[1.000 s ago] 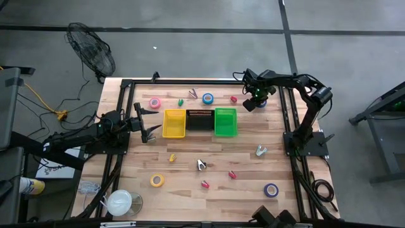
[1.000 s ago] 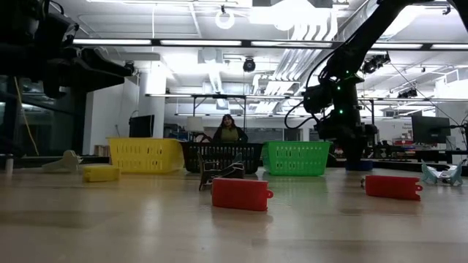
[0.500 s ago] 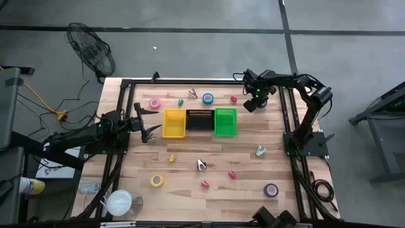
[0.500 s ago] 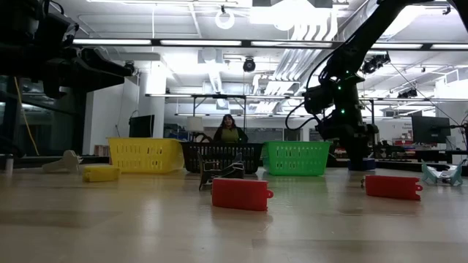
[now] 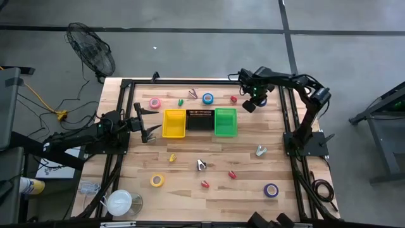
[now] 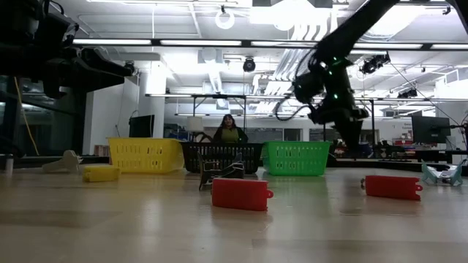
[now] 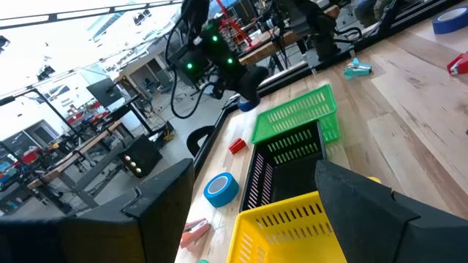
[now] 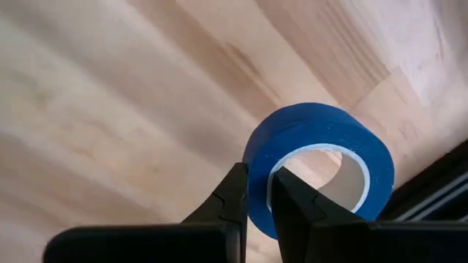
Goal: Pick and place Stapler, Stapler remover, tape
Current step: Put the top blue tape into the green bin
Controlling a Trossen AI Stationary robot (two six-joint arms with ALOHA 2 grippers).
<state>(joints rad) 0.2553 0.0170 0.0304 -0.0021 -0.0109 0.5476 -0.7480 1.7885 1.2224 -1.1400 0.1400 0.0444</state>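
My right gripper hovers over the table's far right part, right of the green bin, shut on a dark blue tape roll. My left gripper waits open above the table, left of the yellow bin. Other tape rolls lie flat: pink, light blue, yellow, purple. Red staplers, a yellow one and a green one lie scattered. Staple removers rest at mid-table, at the right and at the far edge. My right gripper pinches the blue roll's wall, one finger inside the ring and one outside. The fingers come from above, slanting down. The low view shows the roll lifted clear of the table.
Three bins stand in a row at the table's middle: yellow, black, green. A large white bowl sits at the near left corner. Black rails frame the table. A person sits in the room beyond.
My right gripper has risen and shifted toward the table's left, tipping as it went. The blue tape roll, which stood on the table under it, has come up with it and is now clear of the wood.
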